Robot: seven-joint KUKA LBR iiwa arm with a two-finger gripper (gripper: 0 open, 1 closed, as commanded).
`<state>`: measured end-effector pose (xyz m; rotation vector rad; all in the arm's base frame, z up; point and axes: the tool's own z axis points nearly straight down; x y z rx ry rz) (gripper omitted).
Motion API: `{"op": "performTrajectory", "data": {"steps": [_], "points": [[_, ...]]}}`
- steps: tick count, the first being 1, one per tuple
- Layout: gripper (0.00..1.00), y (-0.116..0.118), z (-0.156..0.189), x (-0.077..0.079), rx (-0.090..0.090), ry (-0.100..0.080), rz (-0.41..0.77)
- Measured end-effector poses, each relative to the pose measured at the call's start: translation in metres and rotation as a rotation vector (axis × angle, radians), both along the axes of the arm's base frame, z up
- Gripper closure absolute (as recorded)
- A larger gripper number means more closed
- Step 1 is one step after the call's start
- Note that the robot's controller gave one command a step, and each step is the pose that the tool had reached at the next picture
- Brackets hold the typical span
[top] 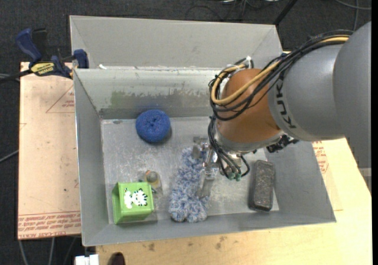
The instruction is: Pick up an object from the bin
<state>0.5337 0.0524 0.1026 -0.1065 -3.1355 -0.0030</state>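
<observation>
- The gripper (207, 176) hangs low over the middle of the grey metal bin (88, 157). Its thin metal tip is down at a blue-and-white woolly cloth (188, 199). Whether it touches the wool or stands just above it cannot be made out.
- I cannot tell whether the jaws are released or clenched: the tip blends into the mottled wool and its upper part is covered by the wrist.
- The woolly cloth lies as a long rumpled strip from the bin's middle to the near wall. Its far right end is partly hidden under the gripper.
- The orange wrist cover (245, 107), looped with yellow and black cables (220, 90), and the grey arm (319, 92) come in from the right. They hide the far right part of the bin floor.
- A dark grey oblong block (262, 185) lies right of the gripper, near it but apart from the cloth. Its material is hard to tell.
- A blue yarn ball (153, 126) sits at the far left, by the far wall, well apart from the gripper.
- A green box (134, 202) with a white figure on top stands in the near left corner. The figure is too small to name.
- A small brownish round thing (152, 176) lies just beyond the box. Its kind cannot be told.
</observation>
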Motion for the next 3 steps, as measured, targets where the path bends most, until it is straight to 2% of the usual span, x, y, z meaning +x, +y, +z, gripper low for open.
{"op": "performTrajectory", "data": {"steps": [1,2,3], "points": [[1.00,-0.003,-0.029,0.012,0.003,-0.002,-0.023],[1.00,-0.003,-0.029,0.012,0.003,-0.002,-0.023],[1.00,-0.007,0.096,0.008,-0.001,-0.006,-0.031]]}}
